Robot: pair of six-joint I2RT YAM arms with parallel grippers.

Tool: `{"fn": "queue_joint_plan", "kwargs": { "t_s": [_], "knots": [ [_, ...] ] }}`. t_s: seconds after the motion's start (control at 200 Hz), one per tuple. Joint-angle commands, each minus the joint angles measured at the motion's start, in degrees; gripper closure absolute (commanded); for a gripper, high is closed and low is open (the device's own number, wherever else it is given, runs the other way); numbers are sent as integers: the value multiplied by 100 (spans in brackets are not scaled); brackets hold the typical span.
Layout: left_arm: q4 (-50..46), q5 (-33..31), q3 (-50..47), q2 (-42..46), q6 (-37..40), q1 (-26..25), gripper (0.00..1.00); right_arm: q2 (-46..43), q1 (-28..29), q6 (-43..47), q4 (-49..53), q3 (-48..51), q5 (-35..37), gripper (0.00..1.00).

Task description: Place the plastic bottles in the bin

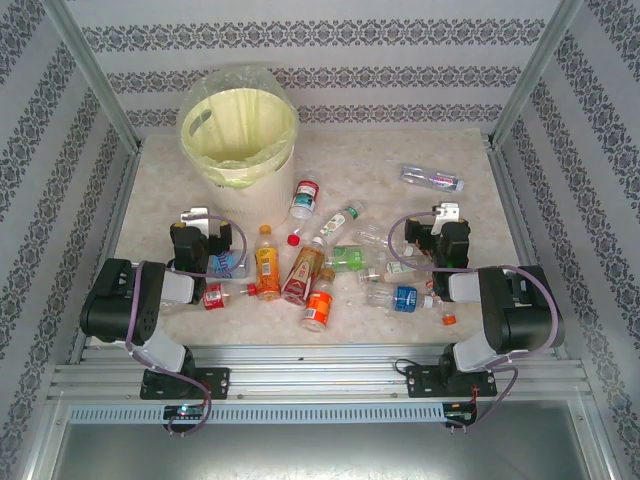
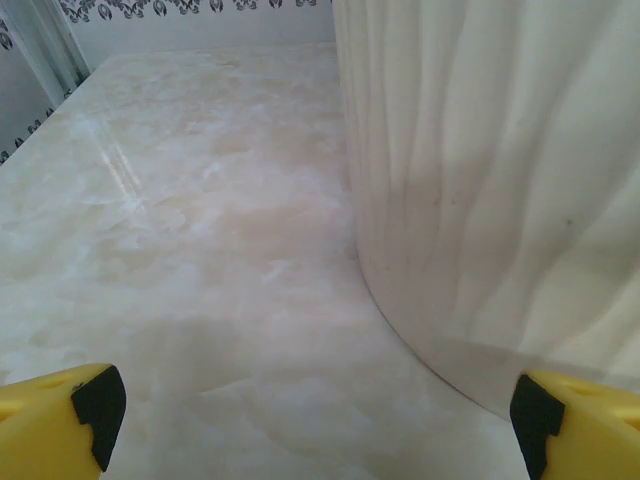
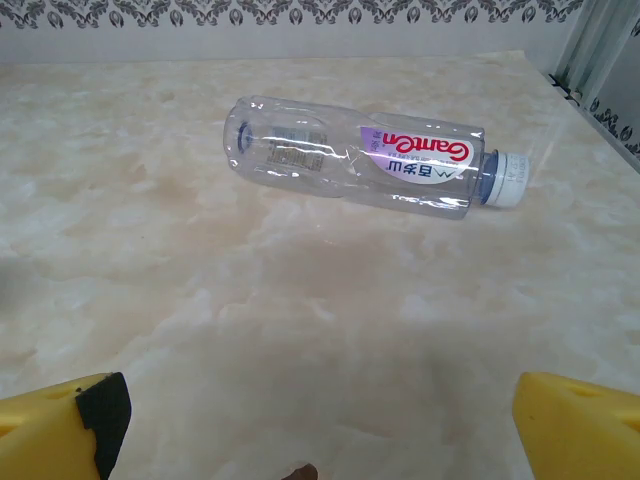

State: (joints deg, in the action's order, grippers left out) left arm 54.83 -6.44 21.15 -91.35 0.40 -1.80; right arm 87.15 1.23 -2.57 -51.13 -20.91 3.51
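My left gripper [image 2: 315, 420] has its yellow fingertips [image 2: 60, 425] spread wide apart with nothing between them, only bare marbled table [image 2: 200, 220]. The bin [image 2: 480, 180] stands just ahead of this gripper and to its right, its ribbed cream wall close to my right finger, though I cannot tell whether they touch. From the top view, the left gripper [image 1: 205, 228] points at the bin [image 1: 245, 195], whose pale yellow-green liner [image 1: 240, 125] folds over the rim. My right gripper [image 3: 315, 420] is also parted wide and holds nothing. Ahead of it, apart from both fingers, a clear bottle [image 3: 365, 158] lies on its side, its purple and red label facing me and its pale blue cap [image 3: 505, 178] pointing to my right. Seen from above, that bottle [image 1: 432, 179] lies alone beyond the right gripper [image 1: 440, 215]. The other plastic bottles [image 1: 302, 272] lie scattered on the table between my two arms, to the right of my left gripper and the left of my right one.
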Motion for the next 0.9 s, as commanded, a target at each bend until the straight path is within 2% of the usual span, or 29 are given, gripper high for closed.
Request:
{"fn": "queue_joint_plan", "kwargs": {
  "t_s": [0.0,0.205,0.894],
  "knots": [
    [19,45,47,47,-76,50,0,-54,-32,103,-10,-117,-125,2],
    [21,544,31,48,108,49,0,-54,-27,106,-11,-116,-123,2],
    [-13,549,47,51,99,51,0,-58,-32,99,-11,-115,-127,2]
  ]
}}
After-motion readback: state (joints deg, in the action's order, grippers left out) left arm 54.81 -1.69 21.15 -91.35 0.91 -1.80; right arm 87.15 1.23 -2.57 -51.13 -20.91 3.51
